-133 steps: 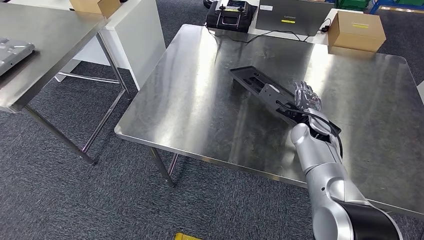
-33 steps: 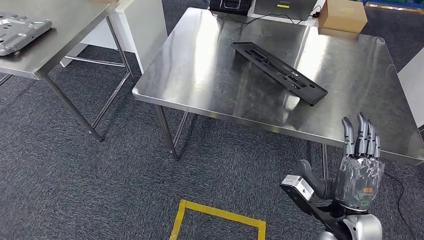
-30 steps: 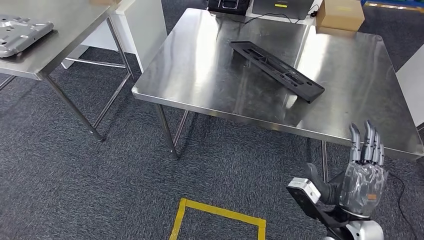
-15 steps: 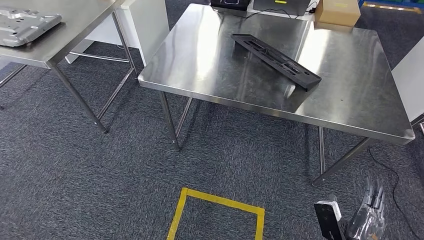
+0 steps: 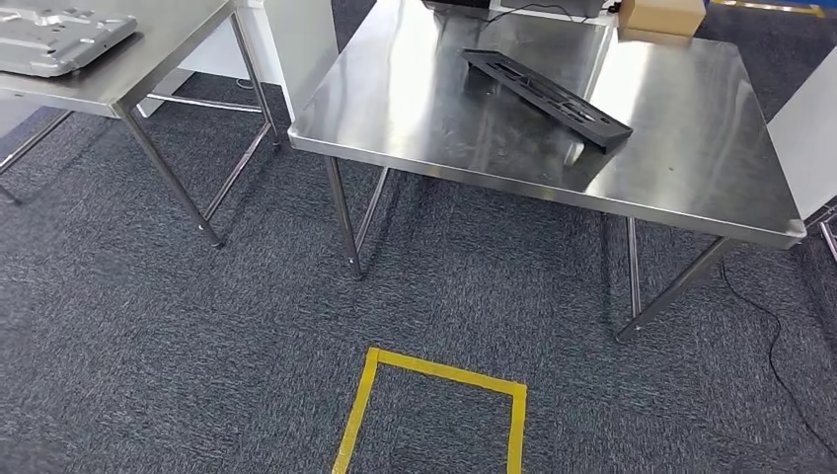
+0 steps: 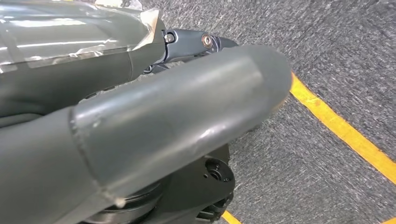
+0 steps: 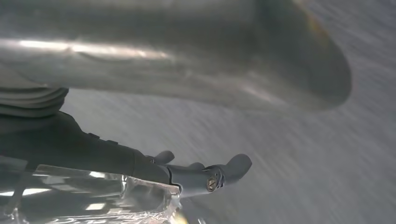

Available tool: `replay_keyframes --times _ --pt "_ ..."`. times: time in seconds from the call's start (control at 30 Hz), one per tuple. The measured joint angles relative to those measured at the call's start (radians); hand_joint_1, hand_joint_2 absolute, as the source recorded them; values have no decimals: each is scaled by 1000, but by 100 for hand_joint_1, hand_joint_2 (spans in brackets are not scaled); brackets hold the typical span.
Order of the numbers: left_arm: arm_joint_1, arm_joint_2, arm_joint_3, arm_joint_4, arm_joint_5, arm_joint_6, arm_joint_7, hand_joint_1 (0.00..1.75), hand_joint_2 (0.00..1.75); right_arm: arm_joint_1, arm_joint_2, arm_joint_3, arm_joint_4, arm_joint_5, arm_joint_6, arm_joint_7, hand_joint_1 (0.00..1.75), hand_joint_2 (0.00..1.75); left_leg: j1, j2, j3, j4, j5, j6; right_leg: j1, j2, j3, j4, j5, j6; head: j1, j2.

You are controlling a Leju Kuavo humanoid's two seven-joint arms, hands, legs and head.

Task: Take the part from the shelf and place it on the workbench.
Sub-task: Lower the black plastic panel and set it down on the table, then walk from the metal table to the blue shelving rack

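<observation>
Left hand [image 6: 140, 107] and right hand [image 7: 177, 135] are hanging over grey carpet, both holding nothing, fingers stretched out.

Going left to right in the head view: a grey metal plate [image 5: 59, 39] is lying on a steel table [image 5: 148, 74]; yellow tape [image 5: 434, 390] is marking a square on the carpet; the part [image 5: 548, 97], a long black tray, is lying flat on the workbench [image 5: 691, 168], a cardboard box [image 5: 661, 15] sitting behind it.
</observation>
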Motion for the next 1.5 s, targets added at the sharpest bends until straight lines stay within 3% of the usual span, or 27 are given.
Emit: replay_keyframes --times 0.07,0.1,0.13,0.2,0.27,0.33,0.4,0.47,0.5,0.57,0.6,0.67,0.73,0.77,0.8,0.83,0.87,0.93,0.97,1.0,1.07,1.13,1.2,1.27,1.33,1.43,1.5 --pt "6 1 1 0 1 -22 -18 0 0 -8 11 -7 41 19 31 69 0 0 4 0 -6 -1 7 -14 -3 -1 -17 -3 13 -19 -1 0" --pt "10 1 1 0 1 -30 -23 0 0 -12 15 -10 56 23 40 88 0 0 7 -2 -14 15 -16 -21 -6 -2 -25 -4 24 -32 -2 0" --pt "15 0 1 0 1 -34 -27 0 0 -15 19 -13 69 25 45 97 0 0 10 -5 -26 46 -53 -28 -10 -4 -35 -6 36 -42 -4 0" --pt "20 -1 1 0 1 -39 -31 0 0 -19 23 -15 87 28 49 102 0 0 15 -10 -59 166 -160 -40 -12 -6 -60 -5 58 -53 -7 0" --pt "22 -2 1 0 1 -40 -32 0 0 -21 24 -16 101 29 52 104 0 0 20 -10 -75 279 -206 -49 -11 -9 -85 0 78 -49 -7 0" --pt "22 -2 2 0 1 -42 -33 0 0 -23 25 -16 112 29 56 105 0 0 28 -10 -30 268 -172 -54 -12 -12 -110 10 94 -41 -7 0" --pt "22 -3 2 -1 2 -50 -35 0 0 -26 26 -18 119 28 76 115 0 0 35 -11 76 133 -137 -60 -14 -12 -136 26 105 -31 -8 0" --pt "20 -3 2 -3 4 -61 -37 0 0 -30 28 -22 125 28 110 131 0 0 34 -15 145 21 -145 -58 -11 -11 -155 41 115 -18 -7 0" --pt "19 -4 2 -4 4 -66 -37 0 0 -31 30 -23 127 28 123 136 0 0 30 -17 151 2 -153 -53 -8 -11 -161 44 122 -9 -7 0" --pt "20 -5 2 -5 5 -73 -35 0 0 -32 34 -26 132 27 139 140 0 0 23 -14 134 -3 -141 -29 -9 -11 -169 45 133 8 -6 0" --pt "19 -6 2 -5 4 -76 -34 0 0 -31 36 -28 134 25 144 140 0 0 21 -12 123 -5 -131 -14 -11 -10 -180 56 124 11 -6 0" --pt "18 -6 2 -5 -1 -81 -33 0 0 -31 39 -33 139 20 152 139 0 0 21 -6 96 -10 -108 11 -15 -7 -217 132 56 5 -2 0" --pt "18 -6 2 -5 -9 -87 -30 0 0 -31 43 -36 141 19 160 136 0 0 17 -4 67 -9 -87 18 -14 -5 -254 264 -30 -1 1 0" --pt "19 -6 2 -5 -12 -90 -27 0 0 -31 43 -37 142 18 164 136 0 0 15 -2 52 -8 -76 18 -13 -5 -260 316 -52 3 1 0" --pt "19 -6 2 -5 -15 -92 -24 0 0 -31 43 -38 143 17 166 135 0 0 13 -1 41 -8 -66 17 -12 -5 -249 337 -54 9 1 0" --pt "19 -6 2 -5 -18 -94 -21 0 0 -31 43 -40 143 14 169 135 0 0 12 -1 30 -7 -56 16 -11 -4 -219 318 -39 17 1 0" --pt "19 -6 2 -5 -21 -96 -17 0 0 -32 43 -42 143 10 171 134 0 0 11 0 21 -6 -46 14 -9 -4 -170 261 -17 22 1 0" --pt "18 -8 1 -6 -28 -99 -11 0 0 -34 40 -47 143 4 172 133 0 0 8 0 8 -5 -29 7 -1 -3 -55 95 5 16 1 0" --pt "18 -10 0 -6 -31 -101 -9 0 0 -35 39 -50 143 2 172 132 0 0 7 0 4 -6 -21 2 3 -3 -17 33 4 8 1 0" --pt "18 -11 0 -6 -34 -102 -6 0 0 -36 38 -53 143 1 172 131 0 0 7 2 0 -7 -12 -3 7 -2 -1 -3 0 0 1 0" --pt "17 -12 -1 -7 -39 -103 -1 0 0 -36 38 -57 145 2 172 129 0 0 9 2 -4 -9 0 -16 6 -2 -7 -16 7 -15 1 0" --pt "17 -13 -2 -7 -42 -102 4 0 0 -36 36 -58 146 4 172 128 0 0 13 -2 -17 18 -33 -28 -3 -4 -19 -18 23 -35 -2 0" --pt "17 -12 -2 -7 -43 -100 9 0 0 -37 35 -59 146 5 174 125 0 0 16 -8 -47 119 -125 -39 -5 -8 -35 -19 40 -51 -5 0" --pt "17 -12 -2 -7 -43 -98 12 0 0 -36 33 -59 146 6 177 124 0 0 20 -10 -76 250 -196 -47 -3 -10 -53 -13 53 -53 -6 0" --pt "16 -13 -2 -7 -43 -97 13 0 0 -36 32 -60 147 7 180 123 0 0 24 -9 -52 276 -186 -53 -4 -11 -74 2 63 -49 -7 0" --pt "10 -13 -2 -7 -43 -96 14 0 0 -38 31 -60 147 8 188 123 0 0 31 -10 81 92 -132 -55 -5 -11 -110 36 66 -43 -7 0" --pt "6 -13 -2 -7 -43 -96 14 0 0 -41 30 -60 147 8 192 123 0 0 28 -13 117 22 -136 -49 -2 -11 -129 51 72 -33 -6 0"
